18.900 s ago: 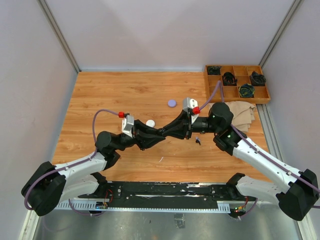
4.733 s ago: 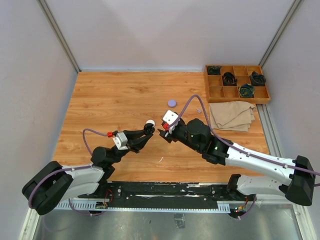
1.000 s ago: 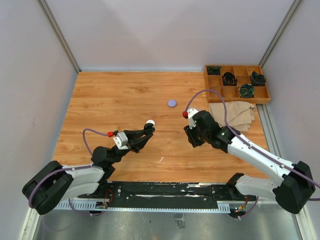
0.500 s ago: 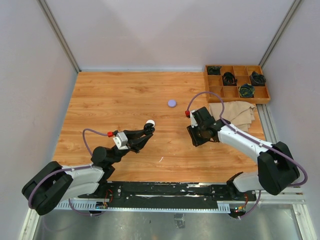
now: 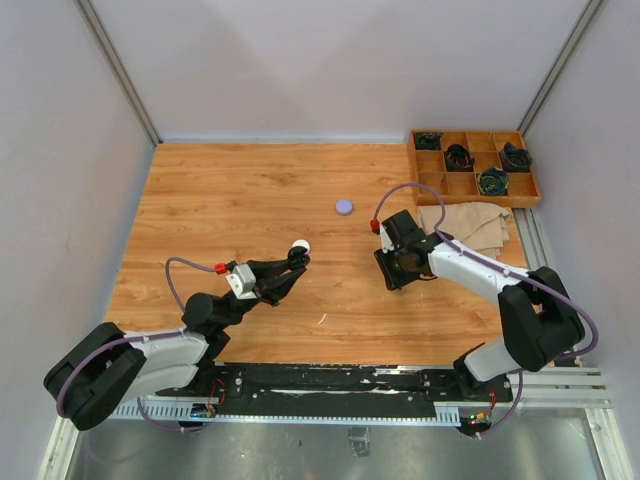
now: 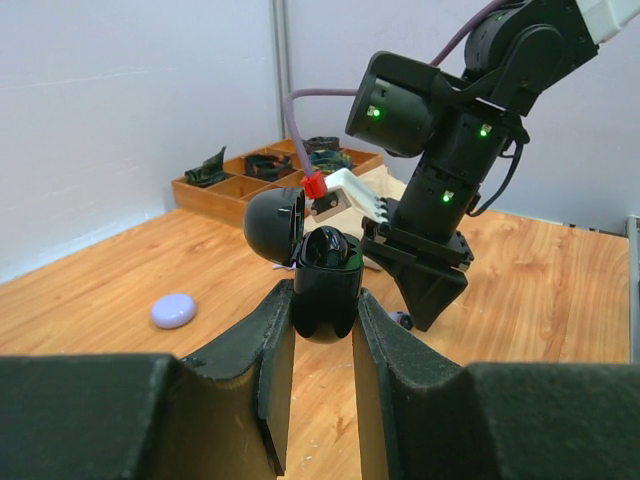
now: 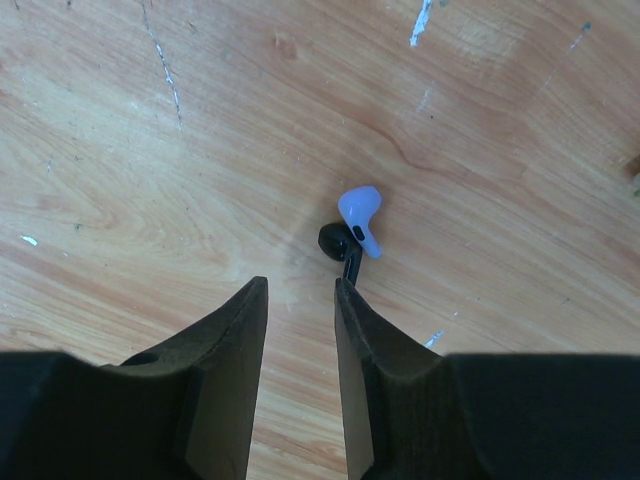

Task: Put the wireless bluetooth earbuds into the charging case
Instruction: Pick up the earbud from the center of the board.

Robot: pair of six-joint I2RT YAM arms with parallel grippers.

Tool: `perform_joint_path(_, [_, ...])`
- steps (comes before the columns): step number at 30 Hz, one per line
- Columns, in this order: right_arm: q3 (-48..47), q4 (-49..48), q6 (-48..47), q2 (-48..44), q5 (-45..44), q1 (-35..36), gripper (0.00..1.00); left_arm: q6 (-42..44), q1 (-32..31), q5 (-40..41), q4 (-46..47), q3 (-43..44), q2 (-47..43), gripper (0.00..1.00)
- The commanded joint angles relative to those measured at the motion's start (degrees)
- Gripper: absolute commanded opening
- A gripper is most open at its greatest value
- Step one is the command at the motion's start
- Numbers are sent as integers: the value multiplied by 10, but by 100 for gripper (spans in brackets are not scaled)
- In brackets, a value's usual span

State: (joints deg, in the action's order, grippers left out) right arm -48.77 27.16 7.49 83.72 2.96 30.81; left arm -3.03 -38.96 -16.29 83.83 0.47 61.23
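Holding station, left side: the left gripper [image 6: 322, 310] is pinched on the glossy black rounded charging case [image 6: 327, 270]. The case is raised off the light wooden table [image 5: 230, 190], hinged lid flipped open, mouth facing up. Something dark sits in the well; cannot tell if it is an earbud. A small white round object [image 5: 300, 244] shows right at the tips in the overhead view; whether it touches them cannot be told. The flat lilac round case [image 5: 344, 206] lies on the table further back, well apart from both arms.

Right side: the right gripper [image 7: 300, 290] points straight down at the table, jaws a narrow slot apart with nothing between them. Just beyond its tips lie the tiny black stemmed earbud [image 7: 337, 241] and the tiny lilac stemmed earbud [image 7: 360, 218], touching each other, flat on the wood.

Step in hand, as judged: pick-up of an earbud for the held case. The next move calls for centring the slot over the black one alone, descending, and nipping it without dragging the lilac neighbour. It then has to be carried across to the open well. Risk: both buds catch, or one skids away.
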Motion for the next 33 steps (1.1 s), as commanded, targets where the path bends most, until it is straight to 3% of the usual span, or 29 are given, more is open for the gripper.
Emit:
perform_joint_path(1, [-21,0,-8,19,-10,-8,34,3,2,0,11,-23,0,0])
perform_joint_path(20, [-35,-1,-15,58,-34,-8,32,2,2,-3,10,-23,-3,0])
perform_joint_path(33, [-39,7,-14,84,-5,-8,29,2,2,-7,8,-23,-5,0])
